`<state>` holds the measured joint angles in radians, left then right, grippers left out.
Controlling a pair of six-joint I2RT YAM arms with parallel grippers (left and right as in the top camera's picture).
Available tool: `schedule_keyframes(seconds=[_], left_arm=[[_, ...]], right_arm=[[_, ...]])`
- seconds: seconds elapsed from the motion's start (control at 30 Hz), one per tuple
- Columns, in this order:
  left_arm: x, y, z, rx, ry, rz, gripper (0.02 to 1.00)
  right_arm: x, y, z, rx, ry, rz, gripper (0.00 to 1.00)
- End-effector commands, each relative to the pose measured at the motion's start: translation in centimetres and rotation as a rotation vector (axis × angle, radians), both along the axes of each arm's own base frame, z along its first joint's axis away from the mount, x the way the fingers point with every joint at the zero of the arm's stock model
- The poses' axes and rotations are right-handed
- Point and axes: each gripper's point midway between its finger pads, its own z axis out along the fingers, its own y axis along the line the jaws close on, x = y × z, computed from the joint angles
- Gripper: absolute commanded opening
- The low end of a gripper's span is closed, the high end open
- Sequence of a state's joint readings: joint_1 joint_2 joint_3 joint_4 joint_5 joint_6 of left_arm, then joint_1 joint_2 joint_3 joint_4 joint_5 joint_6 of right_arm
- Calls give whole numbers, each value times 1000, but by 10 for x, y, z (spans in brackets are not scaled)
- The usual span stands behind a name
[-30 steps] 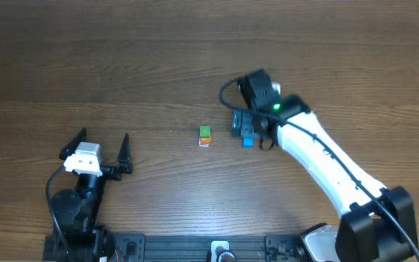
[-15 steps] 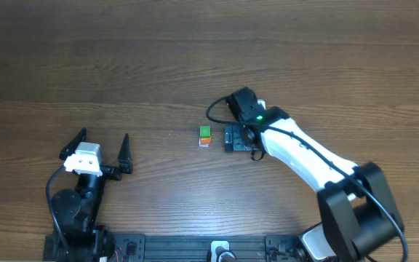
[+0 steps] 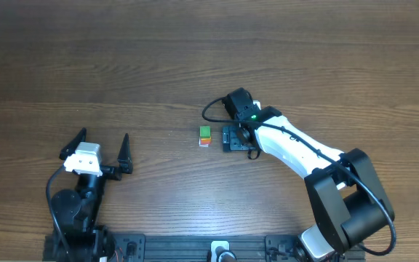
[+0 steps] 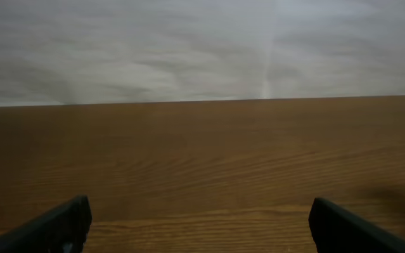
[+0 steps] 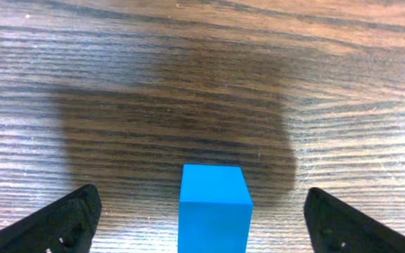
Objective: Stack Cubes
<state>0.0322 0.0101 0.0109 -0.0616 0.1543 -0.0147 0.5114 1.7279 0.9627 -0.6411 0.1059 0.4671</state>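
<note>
A blue cube (image 5: pixel 215 211) rests on the wooden table, centred between the wide-apart fingers of my right gripper (image 5: pixel 202 214). That gripper (image 3: pixel 236 138) is open and hovers over the cube, which its body hides from above. Just left of it stands a small stack (image 3: pixel 205 135) with a green cube on top of a red one. My left gripper (image 3: pixel 104 138) sits open near its base at the left, holding nothing, and its wrist view has its fingertips (image 4: pixel 62 225) over bare table.
The brown wooden table (image 3: pixel 122 58) stretches open on all sides of the stack. The right arm's white link (image 3: pixel 304 153) runs diagonally from the lower right toward the middle.
The right arm has swung left toward the stack. Its gripper now covers the blue cube, which showed just below it one second ago. The left arm has stayed still.
</note>
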Motion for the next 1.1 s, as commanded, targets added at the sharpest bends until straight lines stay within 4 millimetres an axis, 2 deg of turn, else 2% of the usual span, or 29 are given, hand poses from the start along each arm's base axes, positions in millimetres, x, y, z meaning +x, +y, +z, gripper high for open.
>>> schedule_keyframes(seconds=[0.03, 0.27, 0.93, 1.1], left_arm=[[0, -3, -1, 18, -5, -15, 998], [0, -3, -1, 18, -5, -15, 1000], [0, -3, -1, 18, -5, -15, 1000], [0, -3, -1, 18, -5, -15, 1000]], right_arm=[[2, -3, -2, 1, 2, -20, 871], [2, -6, -3, 1, 8, -47, 746], [1, -6, -5, 16, 17, -87, 476], [1, -6, -5, 16, 17, -86, 351]])
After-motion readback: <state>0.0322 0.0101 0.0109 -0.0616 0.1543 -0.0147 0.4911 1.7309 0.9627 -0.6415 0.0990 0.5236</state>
